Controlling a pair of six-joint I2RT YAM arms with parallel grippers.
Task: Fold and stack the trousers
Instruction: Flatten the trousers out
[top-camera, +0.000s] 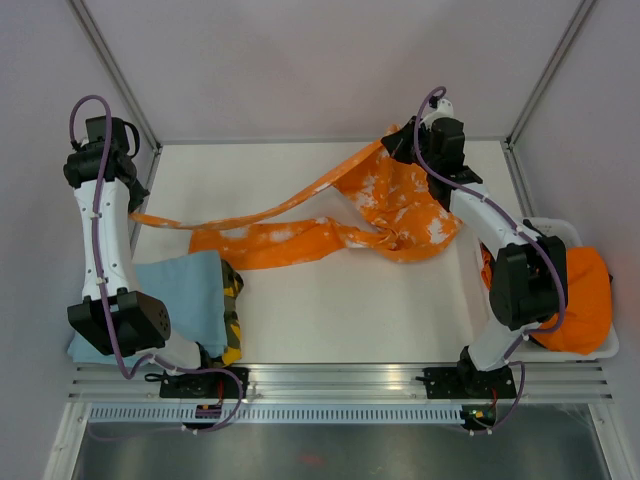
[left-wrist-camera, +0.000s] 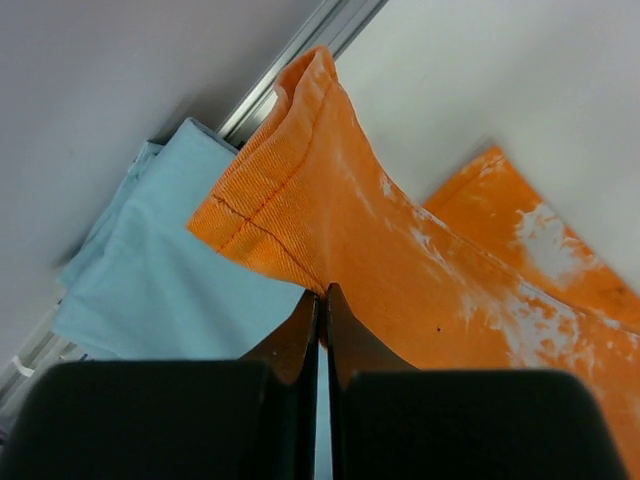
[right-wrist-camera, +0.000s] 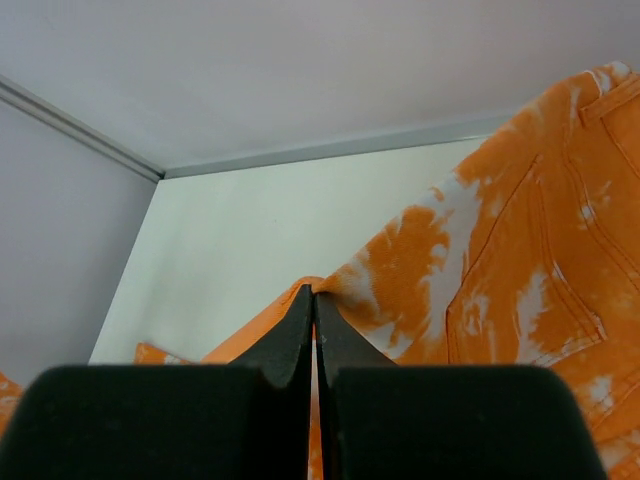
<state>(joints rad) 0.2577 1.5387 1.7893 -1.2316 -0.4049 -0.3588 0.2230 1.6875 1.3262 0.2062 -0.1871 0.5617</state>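
Orange white-blotched trousers (top-camera: 390, 205) lie stretched across the white table, the waist at the back right and the legs running left. My left gripper (top-camera: 137, 203) is shut on the hem end of one leg (left-wrist-camera: 290, 190), held high up behind a folded light blue garment (left-wrist-camera: 150, 270). My right gripper (top-camera: 392, 140) is shut on an edge of the trousers near the waist (right-wrist-camera: 470, 270), lifting it into a small peak. The second leg (top-camera: 265, 243) lies flat on the table.
A stack at the front left holds folded light blue trousers (top-camera: 175, 295) over a camouflage pair (top-camera: 232, 305). A white basket (top-camera: 600, 350) at the right holds another orange garment (top-camera: 580, 295). Grey walls and metal rails enclose the table.
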